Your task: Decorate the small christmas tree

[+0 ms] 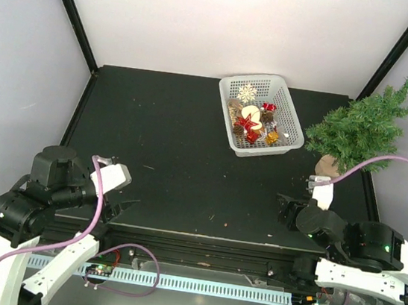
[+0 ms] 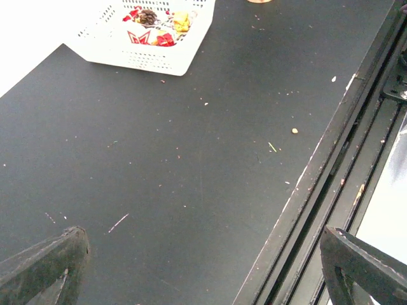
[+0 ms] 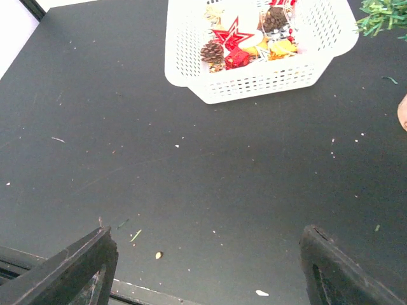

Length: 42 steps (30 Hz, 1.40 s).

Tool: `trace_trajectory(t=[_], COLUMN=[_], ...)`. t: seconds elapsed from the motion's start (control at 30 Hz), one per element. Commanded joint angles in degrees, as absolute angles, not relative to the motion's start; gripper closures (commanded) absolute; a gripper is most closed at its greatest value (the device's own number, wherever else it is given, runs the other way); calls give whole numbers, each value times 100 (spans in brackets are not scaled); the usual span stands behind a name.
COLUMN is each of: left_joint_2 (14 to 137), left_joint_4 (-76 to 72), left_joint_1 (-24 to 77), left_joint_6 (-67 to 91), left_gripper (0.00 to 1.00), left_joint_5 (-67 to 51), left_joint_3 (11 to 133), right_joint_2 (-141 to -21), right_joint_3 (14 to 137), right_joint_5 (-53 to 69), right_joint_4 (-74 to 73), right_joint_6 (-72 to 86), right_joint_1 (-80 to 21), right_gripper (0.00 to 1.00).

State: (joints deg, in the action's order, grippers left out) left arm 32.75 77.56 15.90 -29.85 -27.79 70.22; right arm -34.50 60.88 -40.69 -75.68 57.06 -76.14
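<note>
With left fingers (image 2: pixel 38 267) and right fingers (image 3: pixel 343 267) spread empty, you could topple the small christmas tree (image 1: pixel 361 128) by brushing it.

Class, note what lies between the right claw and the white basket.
Nothing but bare black table with a few crumbs separates the right claw from the white basket, shown in the right wrist view.

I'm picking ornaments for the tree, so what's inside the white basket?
The white basket holds a red star, a pine cone, a small red box, gold pieces and a pale snowflake. They lie piled, so anything underneath is hidden.
</note>
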Motion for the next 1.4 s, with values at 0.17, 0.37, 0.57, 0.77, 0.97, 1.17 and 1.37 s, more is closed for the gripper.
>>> trace_trajectory(t=[0.17,0.37,0.57,0.77,0.97,1.17,1.37], left_joint_2=[3271,3480,3772,4142,4364,4642,4961], left_joint_4=[7664,7473,7346,7203,6875,6549,6152], left_joint_1=[1501,1494,1494,1494,1494,1494,1494], left_joint_6=[-2907,-2803,-2786,-2819,-2753,-2727,-2527], left_gripper=[1,1,1,1,1,1,1], left_joint_5=[-2688,-2530,-2553,-2763,-2995,-3062,-2874], left_joint_3=[6968,6858,6812,6760,6590,6442,6279], right_joint_2=[-3680,-4023,-4124,-4815,-5347,-5208,-5743], right_joint_3=[5452,4730,4091,4803,6182,6941,8709], right_joint_5=[-4124,-4044,-3700,-4637,-6539,-6421,-4812], right_joint_4=[-6678,-6221,-5129,-4656,-5089,-3986,-4038], right_joint_6=[5600,6187,6053,5053,4151,2215,1248], right_joint_1=[-7630,-7520,-6587,-6190,-5991,-4525,-2847], right_gripper=[20,20,20,20,19,20,22])
